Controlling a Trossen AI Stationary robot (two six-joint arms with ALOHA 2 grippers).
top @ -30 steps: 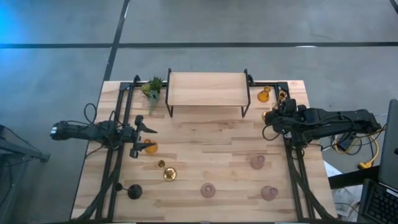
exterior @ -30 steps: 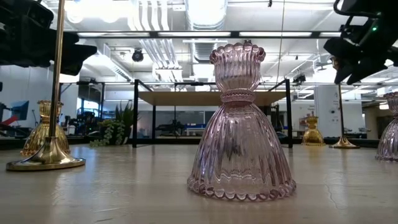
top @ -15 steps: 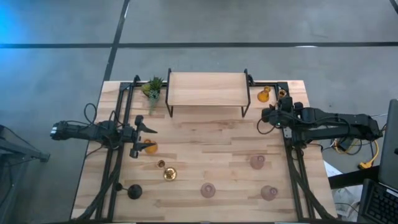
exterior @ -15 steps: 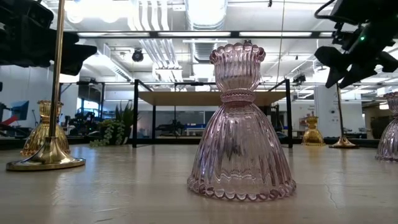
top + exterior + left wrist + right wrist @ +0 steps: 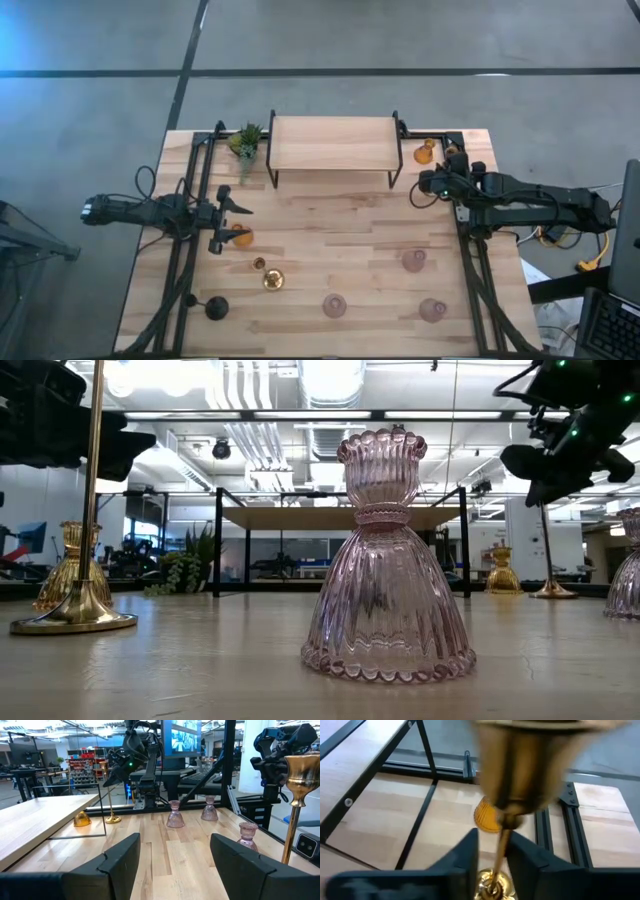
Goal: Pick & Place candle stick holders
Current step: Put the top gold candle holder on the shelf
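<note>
- Your butcher-block table [image 5: 330,230] carries a wooden riser shelf [image 5: 332,143] on black legs at the far edge, with a small green potted plant [image 5: 244,140] at its left end.
- Your right gripper [image 5: 491,857] hovers at the shelf's right end. Its two dark fingers stand a little apart with the thin stem of a tall brass candlestick [image 5: 504,800] between them. You cannot tell whether they press on it.
- That candlestick stands upright, its long axis vertical, its round base on the table below the fingers. A squat amber glass holder [image 5: 424,153] sits just beside it, toward the far edge.
- Your left gripper [image 5: 225,219] hangs over the left side with fingers wide open, holding nothing. A second amber holder [image 5: 240,236] sits right by its lower finger.
- The other brass stick [image 5: 272,279] stands near the middle-left and the black stemmed holder [image 5: 216,307] near the front left corner.
- Three pink glass holders [image 5: 334,305], [image 5: 414,260], [image 5: 433,310] stand spread across the front right.
- By my judgement, the right arm is far nearer the gripped-at stick, so close squarely on the stem and lift straight up along its axis.
</note>
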